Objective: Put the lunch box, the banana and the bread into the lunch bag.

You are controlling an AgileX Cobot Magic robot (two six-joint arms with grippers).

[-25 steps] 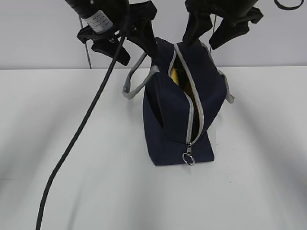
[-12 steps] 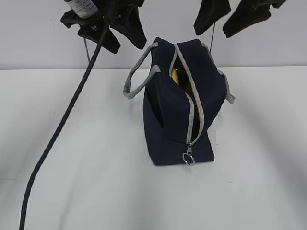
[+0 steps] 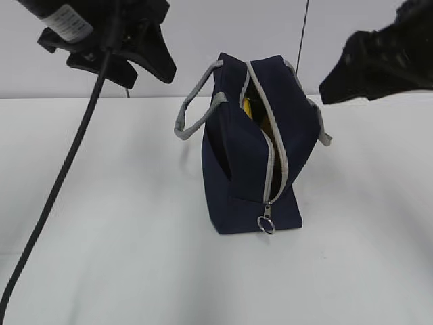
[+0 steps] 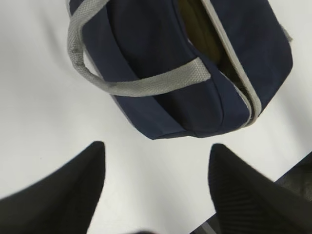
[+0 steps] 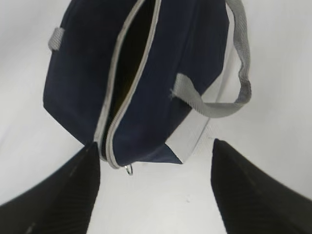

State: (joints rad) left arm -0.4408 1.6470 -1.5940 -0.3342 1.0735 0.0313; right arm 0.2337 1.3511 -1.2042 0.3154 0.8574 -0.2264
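Note:
The navy lunch bag (image 3: 247, 162) stands on the white table, its grey zipper (image 3: 270, 152) open along the top and the ring pull (image 3: 266, 224) hanging at the near end. A strip of the yellow banana (image 3: 249, 108) shows inside the opening. The lunch box and the bread are hidden. My left gripper (image 3: 139, 68) hangs open up and to the left of the bag, touching nothing. In the left wrist view this gripper (image 4: 157, 146) has only bare table between its fingers, and the bag (image 4: 165, 92) lies beyond. My right gripper (image 3: 345, 78) is open, up and to the right.
Two grey handles (image 3: 193, 115) stick out from the bag's sides. A black cable (image 3: 64, 169) trails down from the left arm across the left of the table. In the right wrist view the bag (image 5: 170, 73) and its ring pull (image 5: 129, 169) lie past the open gripper (image 5: 153, 146).
Both grippers have drawn away from the bag's top, the left one up and leftward, the right one out to the right. The bag has stayed put.

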